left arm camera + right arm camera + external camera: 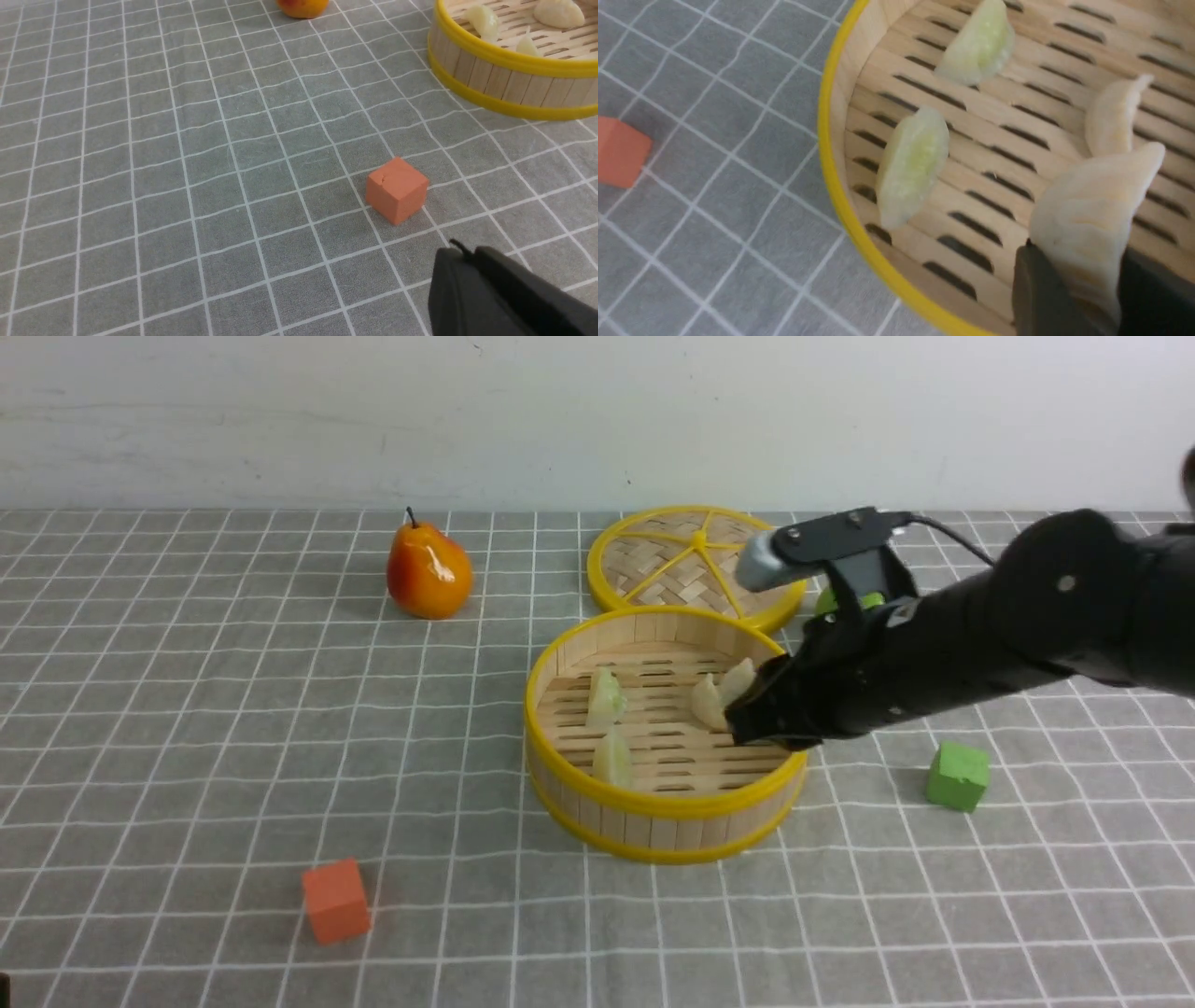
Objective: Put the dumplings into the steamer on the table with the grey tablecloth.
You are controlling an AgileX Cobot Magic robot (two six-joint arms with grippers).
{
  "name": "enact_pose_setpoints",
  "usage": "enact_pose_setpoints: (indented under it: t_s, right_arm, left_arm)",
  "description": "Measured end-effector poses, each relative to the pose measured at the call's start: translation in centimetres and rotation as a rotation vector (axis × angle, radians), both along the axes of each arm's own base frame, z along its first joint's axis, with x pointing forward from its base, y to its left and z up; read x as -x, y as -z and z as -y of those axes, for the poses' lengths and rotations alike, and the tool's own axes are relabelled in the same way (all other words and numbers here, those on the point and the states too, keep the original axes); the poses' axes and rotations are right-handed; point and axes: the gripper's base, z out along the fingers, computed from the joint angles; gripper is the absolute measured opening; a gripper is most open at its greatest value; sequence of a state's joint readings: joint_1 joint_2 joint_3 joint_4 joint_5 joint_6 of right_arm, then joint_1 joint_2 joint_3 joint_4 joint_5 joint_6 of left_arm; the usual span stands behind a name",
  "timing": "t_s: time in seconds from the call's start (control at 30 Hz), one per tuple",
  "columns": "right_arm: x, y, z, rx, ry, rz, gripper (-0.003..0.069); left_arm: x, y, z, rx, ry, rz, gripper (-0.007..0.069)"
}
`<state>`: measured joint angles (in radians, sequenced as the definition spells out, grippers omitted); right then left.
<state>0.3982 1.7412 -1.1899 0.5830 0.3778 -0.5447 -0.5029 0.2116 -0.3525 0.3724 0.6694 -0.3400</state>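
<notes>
Counter [112, 943] is covered by a grey tablecloth [187, 709] with a white grid. The steamer [665, 805] stands just right of centre in the front view, uncovered. The woven lid [686, 560] lies flat behind it, toward the upper right. Its edge is close against the steamer's rear rim; I cannot tell if they touch.

All four dumplings are within the steamer's rim:
- One green dumpling [605, 698] lies at the left of the slatted floor.
- The second green dumpling [613, 758] is just below it in frame, near the front wall.
- A loose cream dumpling [707, 702] lies right of centre.
- The held cream dumpling [1092, 219] is immediately beside it, over the right part of the floor. I cannot tell whether it rests on the slats.

The right gripper [747, 719] reaches in over the steamer's right rim. Its fingers [1041, 294] are narrowed onto the held cream dumpling, pinching it from both sides.

The left gripper [467, 261] shows only as a dark tip at the lower right of the left wrist view. It is over bare cloth, near the orange cube [397, 189]. It is shut.

Also on the cloth are a pear [428, 571] at upper left of centre and a green cube [957, 775] right of the steamer. The orange cube is at lower left in the front view.
</notes>
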Motion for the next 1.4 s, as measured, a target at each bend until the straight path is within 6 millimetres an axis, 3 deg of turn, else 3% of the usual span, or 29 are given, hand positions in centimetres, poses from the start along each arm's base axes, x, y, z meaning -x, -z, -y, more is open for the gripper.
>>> enact_pose_setpoints:
  t_s: [0.2,0.27,0.37,0.43,0.57,0.67,0.73,0.87,1.0,1.03,1.07,1.1,1.23,1.27,1.4]
  right_arm:
    - [-1.9,5.1,-0.8,0.051,-0.005,-0.070,0.0181]
    - [-2.1,5.4,-0.9,0.048,0.001,-0.074,0.0214]
    - [-2.1,5.2,-0.9,0.045,0.003,-0.068,0.0319]
    - [-2.0,4.4,-0.8,0.036,0.003,-0.052,0.0371]
    - [-0.7,-0.3,0.3,-0.001,-0.016,0.007,0.0407]
    - [1.4,-5.5,2.2,-0.042,-0.023,0.082,0.0381]
    - [4.1,-10.7,4.8,-0.078,-0.005,0.186,0.0317]
    - [9.6,-17.2,8.1,-0.118,0.028,0.362,0.0171]
    - [15.7,-20.5,9.9,-0.131,0.027,0.488,0.0015]
    - [17.5,-20.7,10.3,-0.135,0.025,0.516,-0.0007]
    - [17.8,-20.7,10.3,-0.136,0.025,0.521,-0.0010]
    - [20.0,-20.3,10.7,-0.142,0.026,0.549,-0.0020]
    - [23.6,-18.0,11.7,-0.148,0.060,0.617,-0.0020]
    - [24.7,-16.3,12.1,-0.151,0.088,0.642,-0.0020]
    - [25.6,-11.4,13.0,-0.151,0.184,0.680,-0.0019]
  left_arm:
    - [0.0,0.1,0.0,-0.003,-0.003,-0.007,0.0039]
    - [0.0,0.1,0.0,-0.003,-0.003,-0.008,0.0039]
    - [0.0,0.1,-0.1,-0.005,-0.004,-0.010,0.0045]
    - [0.0,0.1,-0.1,-0.005,-0.005,-0.011,0.0049]
    - [0.0,0.1,-0.1,-0.006,-0.006,-0.013,0.0055]
    - [0.0,0.1,-0.1,-0.006,-0.006,-0.013,0.0057]
    - [0.0,0.1,-0.1,-0.006,-0.006,-0.013,0.0059]
    - [0.0,0.1,-0.1,-0.006,-0.006,-0.013,0.0062]
    - [0.0,0.1,-0.1,-0.006,-0.006,-0.013,0.0068]
    - [0.0,0.1,-0.1,-0.006,-0.006,-0.013,0.0070]
    - [0.0,0.1,-0.1,-0.006,-0.006,-0.013,0.0070]
    - [0.0,0.1,-0.1,-0.006,-0.006,-0.013,0.0074]
    - [0.0,0.1,-0.1,-0.006,-0.006,-0.014,0.0078]
    - [0.0,0.1,-0.1,-0.006,-0.006,-0.014,0.0079]
    - [0.0,0.1,-0.1,-0.006,-0.006,-0.014,0.0082]
